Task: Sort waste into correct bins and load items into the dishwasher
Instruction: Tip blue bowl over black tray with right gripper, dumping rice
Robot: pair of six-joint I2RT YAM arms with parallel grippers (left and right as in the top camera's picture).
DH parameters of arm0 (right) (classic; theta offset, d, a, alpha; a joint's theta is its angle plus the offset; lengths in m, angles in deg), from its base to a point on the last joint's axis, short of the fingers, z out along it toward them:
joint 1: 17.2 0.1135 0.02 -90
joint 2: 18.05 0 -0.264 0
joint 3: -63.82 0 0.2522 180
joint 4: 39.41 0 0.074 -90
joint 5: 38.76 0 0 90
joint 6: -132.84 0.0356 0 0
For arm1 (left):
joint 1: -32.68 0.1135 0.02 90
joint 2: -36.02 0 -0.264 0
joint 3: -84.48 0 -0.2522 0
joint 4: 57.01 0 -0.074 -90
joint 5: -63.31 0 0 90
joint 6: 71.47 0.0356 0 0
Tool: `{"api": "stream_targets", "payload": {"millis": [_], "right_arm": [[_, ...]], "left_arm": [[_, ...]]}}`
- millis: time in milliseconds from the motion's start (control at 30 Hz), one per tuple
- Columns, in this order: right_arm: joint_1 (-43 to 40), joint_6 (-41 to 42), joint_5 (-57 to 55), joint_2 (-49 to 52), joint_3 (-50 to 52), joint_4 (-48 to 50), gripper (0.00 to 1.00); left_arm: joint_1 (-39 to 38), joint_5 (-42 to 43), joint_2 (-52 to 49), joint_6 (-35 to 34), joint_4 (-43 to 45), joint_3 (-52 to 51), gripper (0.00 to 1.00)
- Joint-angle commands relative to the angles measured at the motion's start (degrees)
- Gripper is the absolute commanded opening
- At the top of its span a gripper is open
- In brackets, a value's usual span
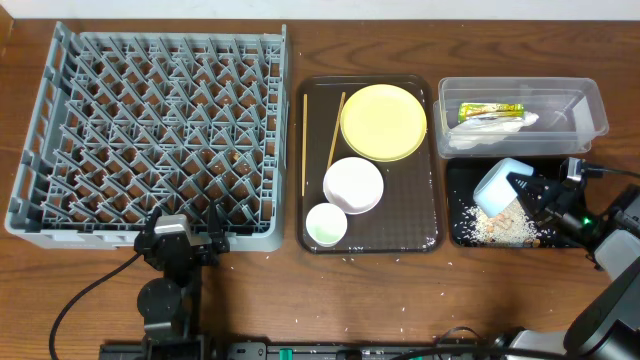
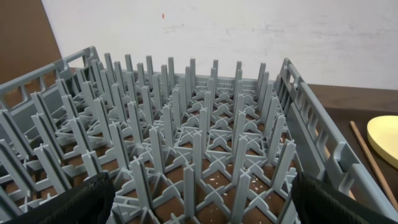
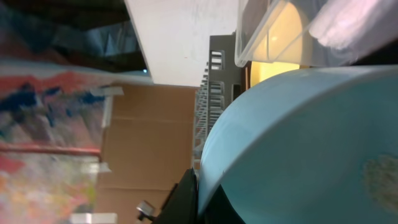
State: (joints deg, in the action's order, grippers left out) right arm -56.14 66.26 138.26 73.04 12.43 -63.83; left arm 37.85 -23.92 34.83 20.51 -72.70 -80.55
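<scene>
Overhead, 4 o'clock of table: light blue bowl (image 1: 500, 183), tipped on edge above black tray (image 1: 455, 236), mouth turned toward 4 o'clock. Pinched at its 3 o'clock rim by right gripper (image 1: 528, 192), jaws closed across the wall. Right wrist view filled by pale blue bowl wall; speckled patch on it, possibly residue, cannot tell.

Below the bowl: rice scraps (image 1: 505, 228) heaped on tray floor, a few grains scattered toward 9 o'clock side of tray.

2 o'clock: clear tub (image 1: 595, 106) with snack wrapper (image 1: 490, 109) and white napkin (image 1: 480, 135) inside.

Centre: brown serving tray (image 1: 421, 238) carrying yellow plate (image 1: 383, 121) at 1 o'clock, white bowl (image 1: 353, 185) middle, small cup (image 1: 326, 224) at 7 o'clock, chopsticks (image 1: 304, 140) along the 9 o'clock edge.

9 to 10 o'clock: dish rack (image 1: 150, 130), no dishes in it. Left gripper (image 2: 200, 208) parked at rack's 6 o'clock wall, fingers spread wide, holding nothing.

Handling estimate for bowl: light, rigid, smooth-walled, likely plastic or melamine; low breakage risk, real slip risk with a single rim pinch while tilted. Best hold judged as present one, one finger inside and one outside the wall, deep past the lip. For racking, probably set on edge between pegs; avoid fast wrist rotation, loosely held rim liable to pivot in jaws.
</scene>
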Motion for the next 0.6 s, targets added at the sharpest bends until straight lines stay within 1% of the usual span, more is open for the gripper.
{"api": "stream_targets", "payload": {"millis": [0, 233, 567], "right_arm": [[-0.22, 9.38, 1.95, 0.20, 0.22, 1.27, 0.01], [-0.42, 14.29, 2.36, -0.09, 0.22, 3.17, 0.01], [-0.44, 14.32, 1.90, -0.85, 0.22, 5.88, 0.01]], "left_arm": [[0.28, -0.85, 0.13, 0.79, -2.08, -0.98, 0.92], [0.28, -0.85, 0.13, 0.79, -2.08, -0.98, 0.92], [0.28, -0.85, 0.13, 0.79, -2.08, -0.98, 0.92]]}}
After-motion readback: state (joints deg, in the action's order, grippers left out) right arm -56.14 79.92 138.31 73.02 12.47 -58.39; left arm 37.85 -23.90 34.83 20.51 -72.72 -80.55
